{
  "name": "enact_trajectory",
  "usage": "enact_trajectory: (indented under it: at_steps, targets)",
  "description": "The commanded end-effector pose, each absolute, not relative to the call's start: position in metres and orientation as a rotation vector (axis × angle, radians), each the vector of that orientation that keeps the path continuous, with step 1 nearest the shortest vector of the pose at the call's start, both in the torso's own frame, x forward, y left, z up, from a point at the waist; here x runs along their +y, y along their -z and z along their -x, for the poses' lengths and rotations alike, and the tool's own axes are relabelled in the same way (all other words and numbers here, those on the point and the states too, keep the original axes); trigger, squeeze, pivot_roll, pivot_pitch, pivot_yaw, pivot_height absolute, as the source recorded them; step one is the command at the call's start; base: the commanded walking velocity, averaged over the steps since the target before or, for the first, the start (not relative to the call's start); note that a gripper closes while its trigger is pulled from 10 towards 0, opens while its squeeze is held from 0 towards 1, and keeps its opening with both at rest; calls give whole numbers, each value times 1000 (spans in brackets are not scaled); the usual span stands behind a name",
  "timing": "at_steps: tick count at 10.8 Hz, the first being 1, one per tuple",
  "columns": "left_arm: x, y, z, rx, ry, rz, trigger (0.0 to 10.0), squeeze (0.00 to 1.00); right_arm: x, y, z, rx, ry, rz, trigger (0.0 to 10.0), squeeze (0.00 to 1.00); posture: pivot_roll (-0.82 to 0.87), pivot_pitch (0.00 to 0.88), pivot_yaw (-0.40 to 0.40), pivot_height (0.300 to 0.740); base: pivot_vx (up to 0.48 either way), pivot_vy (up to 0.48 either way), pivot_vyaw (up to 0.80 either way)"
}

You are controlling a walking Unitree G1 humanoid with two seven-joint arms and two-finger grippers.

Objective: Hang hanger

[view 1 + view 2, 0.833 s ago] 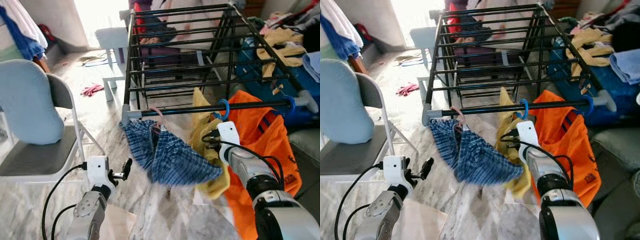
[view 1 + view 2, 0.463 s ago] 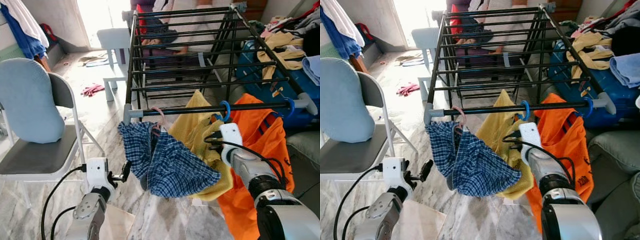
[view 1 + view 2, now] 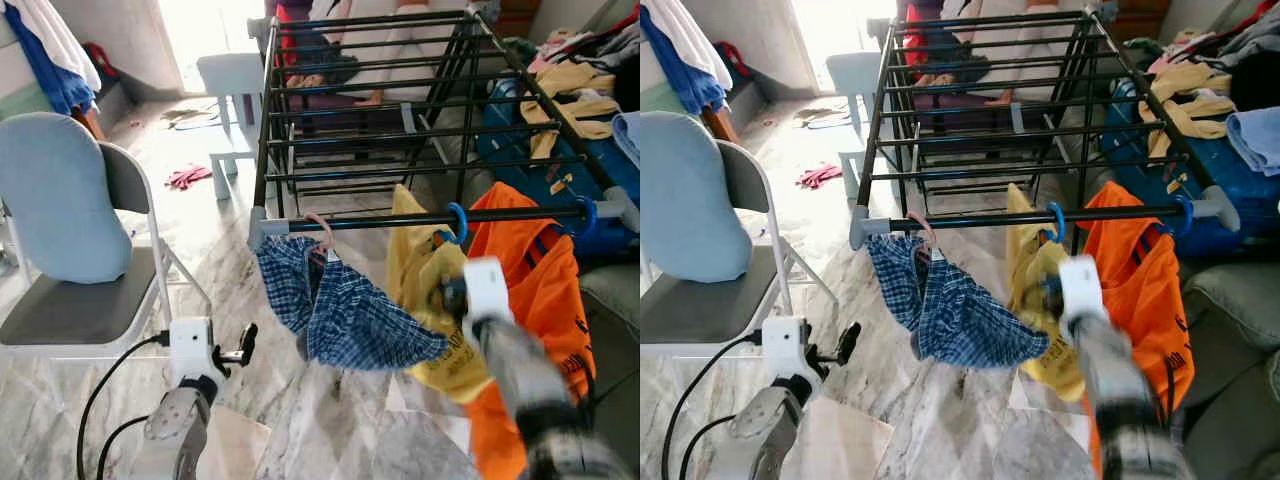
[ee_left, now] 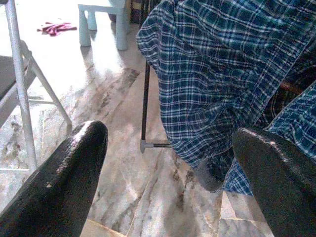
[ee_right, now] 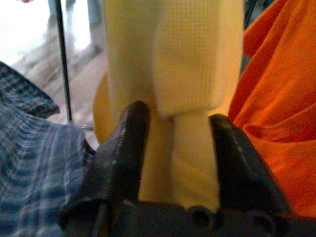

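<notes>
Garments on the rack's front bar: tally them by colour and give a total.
Blue plaid: 1
Yellow: 1
Orange: 1
Total: 3

The drying rack (image 3: pixel 400 90) is black with grey end caps. The checked shorts (image 3: pixel 350 315) are blue and white (on a pink hanger (image 3: pixel 322 232)); beside them a yellow garment (image 3: pixel 430 290) and an orange one (image 3: pixel 530 280), both on blue hooks. The chair (image 3: pixel 70 220) is pale blue and grey.
</notes>
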State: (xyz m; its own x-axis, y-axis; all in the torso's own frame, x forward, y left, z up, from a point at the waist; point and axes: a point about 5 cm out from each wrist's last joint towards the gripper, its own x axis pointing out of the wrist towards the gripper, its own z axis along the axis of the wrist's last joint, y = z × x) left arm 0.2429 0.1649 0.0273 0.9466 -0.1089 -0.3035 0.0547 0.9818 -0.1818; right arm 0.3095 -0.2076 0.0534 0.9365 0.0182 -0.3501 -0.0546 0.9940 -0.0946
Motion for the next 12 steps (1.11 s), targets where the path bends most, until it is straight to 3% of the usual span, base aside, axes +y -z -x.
enact_trajectory:
  at_steps: [1, 3, 6, 12]
  targets:
    - [170, -30, -242, 316, 75, 169, 10000, 0, -197, -60, -307, 305, -65, 133, 10000, 1000, -121, 0, 51, 740, 0, 0, 0]
    - [170, -30, -239, 330, 86, 161, 10000, 0, -186, -59, -280, 246, -39, 127, 10000, 1000, -132, 0, 64, 740, 0, 0, 0]
    - [175, -34, -236, 308, 80, 125, 10000, 0, -197, -69, -258, 192, 85, 154, 10000, 1000, -150, 0, 79, 740, 0, 0, 0]
    - [176, -32, -233, 312, 43, 110, 10000, 0, -188, -81, -257, 123, 16, 131, 10000, 1000, -147, 0, 64, 740, 0, 0, 0]
